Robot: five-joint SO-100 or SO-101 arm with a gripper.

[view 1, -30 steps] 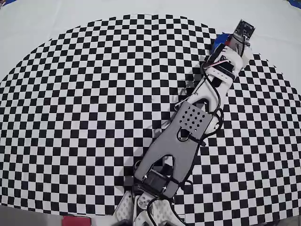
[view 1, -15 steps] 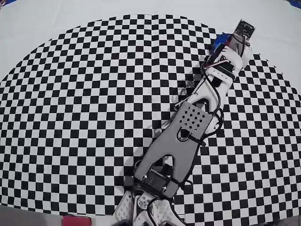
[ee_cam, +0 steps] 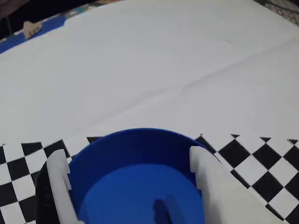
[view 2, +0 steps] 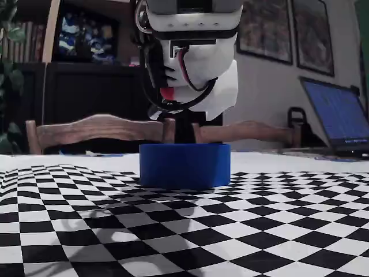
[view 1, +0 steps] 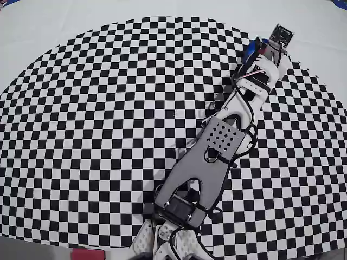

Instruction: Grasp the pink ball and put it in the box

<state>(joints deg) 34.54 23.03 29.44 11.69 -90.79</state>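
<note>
The fingers hang spread wide and empty over the blue box, which sits at the checkered worktop's far right edge in the overhead view.

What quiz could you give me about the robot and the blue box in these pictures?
1. True or false: in the wrist view, the fingers are spread apart above the box.
2. In the fixed view, what does the box stand on? A) a checkered cloth B) a wooden chair C) a laptop
3. Short answer: can you see the pink ball in any of the pictures?

Key: 1 true; 2 A; 3 no, it shows in none of the views.
</note>
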